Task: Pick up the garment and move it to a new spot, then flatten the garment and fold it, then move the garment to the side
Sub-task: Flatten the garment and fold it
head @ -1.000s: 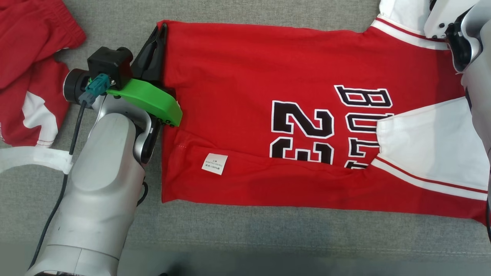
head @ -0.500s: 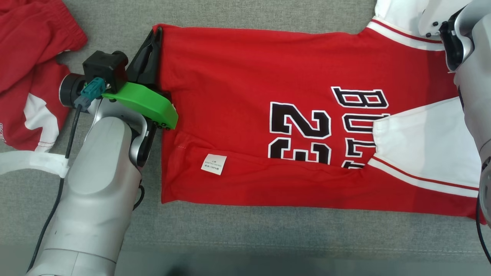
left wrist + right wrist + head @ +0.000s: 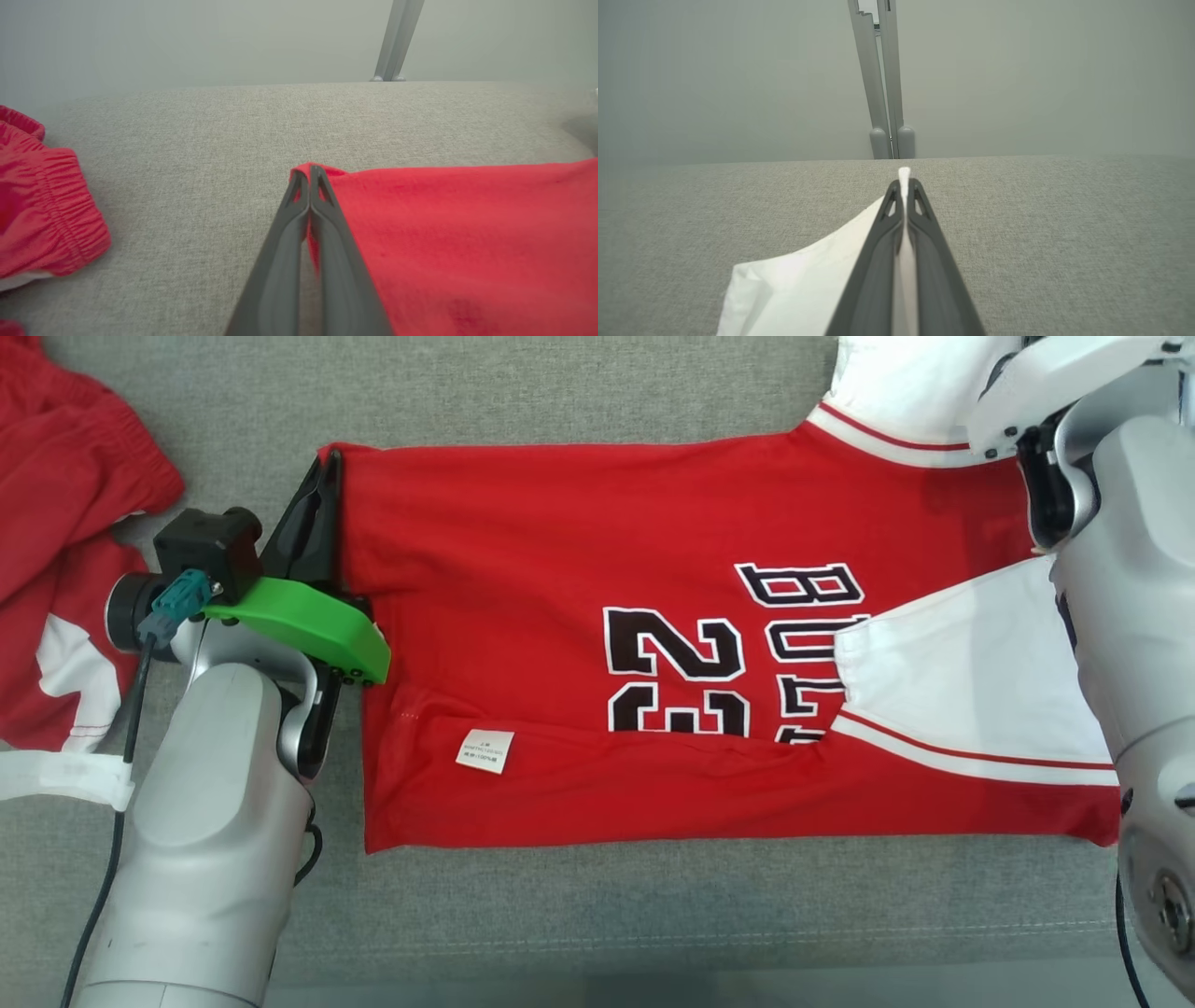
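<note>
The red jersey (image 3: 560, 569) (number 23, white sleeves) lies spread sideways on the grey upholstered surface (image 3: 560, 915). Its near long edge is folded over, showing a care label (image 3: 485, 750). It looks light, limp and a little slick, so it should sag between holds; corners and seams likely give the surest purchase. The left gripper (image 3: 309, 175) is clenched on the far hem corner, the right gripper (image 3: 904, 184) on white sleeve cloth. One jersey, one label, two grippers — and one pair of red shorts (image 3: 65, 523), apart to the left.
</note>
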Motion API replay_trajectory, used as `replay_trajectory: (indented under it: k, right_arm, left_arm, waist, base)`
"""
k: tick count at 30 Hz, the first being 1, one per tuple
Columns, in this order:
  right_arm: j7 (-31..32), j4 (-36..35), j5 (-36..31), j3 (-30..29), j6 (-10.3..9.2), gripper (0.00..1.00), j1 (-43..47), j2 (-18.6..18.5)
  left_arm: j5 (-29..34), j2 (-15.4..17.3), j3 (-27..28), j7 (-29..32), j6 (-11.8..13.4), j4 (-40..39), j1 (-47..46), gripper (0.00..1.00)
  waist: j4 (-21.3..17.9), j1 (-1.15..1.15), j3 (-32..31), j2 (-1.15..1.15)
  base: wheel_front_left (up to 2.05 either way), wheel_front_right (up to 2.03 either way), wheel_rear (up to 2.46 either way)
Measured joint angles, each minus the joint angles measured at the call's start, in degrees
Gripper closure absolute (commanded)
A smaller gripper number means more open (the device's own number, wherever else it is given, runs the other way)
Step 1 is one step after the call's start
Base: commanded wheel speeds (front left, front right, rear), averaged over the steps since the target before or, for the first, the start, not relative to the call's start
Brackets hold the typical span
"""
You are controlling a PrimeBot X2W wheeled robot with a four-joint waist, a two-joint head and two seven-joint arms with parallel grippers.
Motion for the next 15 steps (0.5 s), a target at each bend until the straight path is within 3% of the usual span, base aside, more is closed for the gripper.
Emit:
replay_trajectory:
  k: [4, 10, 15]
  right_arm:
    - [-0.03, -7.45, 7.79, 5.5, 0.01, 1.0, 6.8, -1.19]
    - [-0.03, -17.39, 18.81, 12.01, 0.0, 1.0, 15.95, -6.08]
    - [-0.03, -25.57, 26.62, 14.37, 0.0, 1.0, 24.02, -9.16]
  left_arm:
    - [0.19, 0.18, 0.68, 0.0, 0.0, -0.49, 1.82, 1.0]
    - [0.97, 0.3, 1.29, 0.0, 0.0, -3.04, 5.2, 1.0]
    - [1.25, 0.38, 1.65, 0.0, 0.0, -5.43, 9.96, 1.0]
  waist:
    - [-1.07, 0.0, -1.6, 0.0]
    - [-2.41, 0.0, -4.29, 0.0]
    - [-3.46, -0.01, -7.32, 0.0]
  base:
    - [0.0, 0.0, 0.0]
    - [0.0, 0.0, 0.0]
    - [0.0, 0.0, 0.0]
